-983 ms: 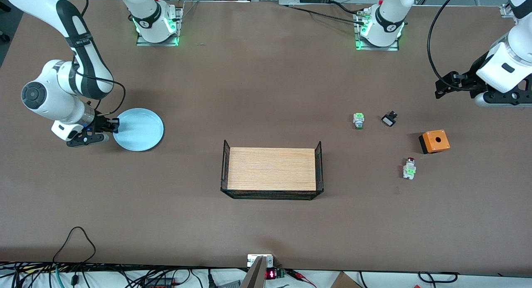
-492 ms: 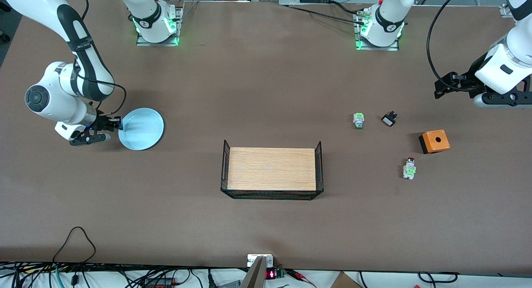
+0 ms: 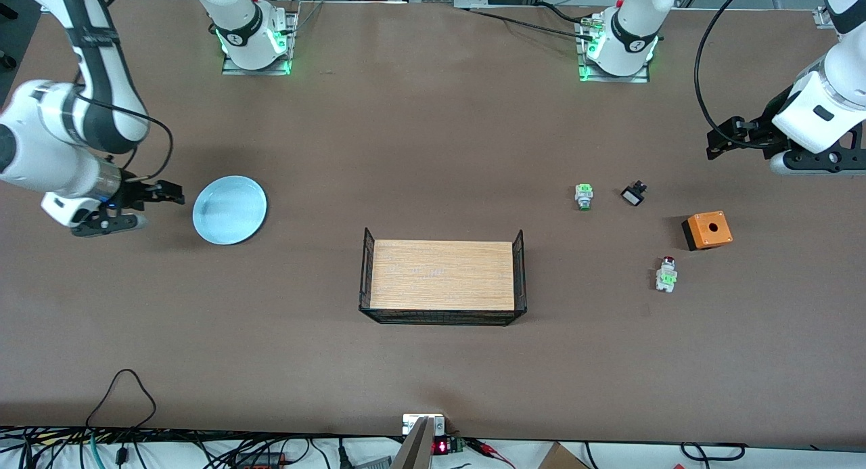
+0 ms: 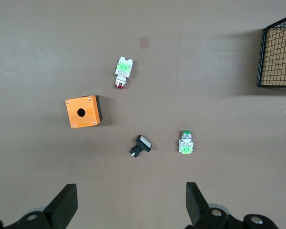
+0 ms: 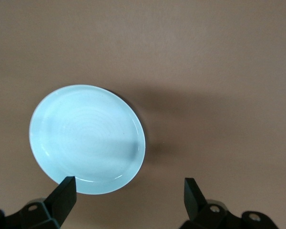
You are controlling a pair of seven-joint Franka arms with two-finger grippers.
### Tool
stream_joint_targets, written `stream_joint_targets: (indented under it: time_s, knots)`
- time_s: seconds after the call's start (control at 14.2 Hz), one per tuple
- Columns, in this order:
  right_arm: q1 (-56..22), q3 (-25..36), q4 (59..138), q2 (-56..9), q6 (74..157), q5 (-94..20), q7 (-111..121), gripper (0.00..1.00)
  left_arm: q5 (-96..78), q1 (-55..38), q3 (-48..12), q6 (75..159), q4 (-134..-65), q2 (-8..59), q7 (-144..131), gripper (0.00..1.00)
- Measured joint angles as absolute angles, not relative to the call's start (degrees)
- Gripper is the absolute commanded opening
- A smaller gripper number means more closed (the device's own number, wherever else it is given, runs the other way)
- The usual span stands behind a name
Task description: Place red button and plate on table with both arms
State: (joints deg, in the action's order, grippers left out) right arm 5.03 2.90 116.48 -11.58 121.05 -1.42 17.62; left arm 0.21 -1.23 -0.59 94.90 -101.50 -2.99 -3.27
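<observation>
Hovering my right gripper [image 3: 172, 193] over bare table just beside the round pale blue shallow plate [image 3: 229, 210], toward the right arm's end of the table. Fingers are spread wide with nothing between them, and in my right wrist view the plate [image 5: 87, 139] sits flat on the matte brown table [image 3: 433, 137], apart from both fingertips [image 5: 64, 191].

My left gripper [image 3: 718, 144] hangs over the table at the left arm's end, and that arm is just waiting. Its fingers [image 4: 66, 202] are spread too, holding nothing.

The small red button switch, whitish-grey body with a green block and dark red cap [image 3: 666, 275], lies on its side on the table, nearer the front camera than the orange box with a black side and a round hole on top [image 3: 707, 230]. From my left wrist view the red button [image 4: 123, 71] is well apart from my fingers.

Other bits near it: a similar little switch with a green tip [image 3: 584, 196], and just beside that a small black component with a white face [image 3: 633, 194], both farther from the front camera than the orange box.

Mid-table sits the wood-topped tray with black wire mesh ends [image 3: 443, 275], nothing on it, well apart from the plate and the button.
</observation>
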Motion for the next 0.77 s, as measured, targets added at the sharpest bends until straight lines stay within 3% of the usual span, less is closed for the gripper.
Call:
stream_joint_targets:
  time_s: [0.77]
  knots:
    - [0.07,2.23,85.22,-9.72,90.09,-1.38,2.37,1.00,0.21,-1.23,-0.65,94.80,-101.36,-3.00,-3.28,1.00]
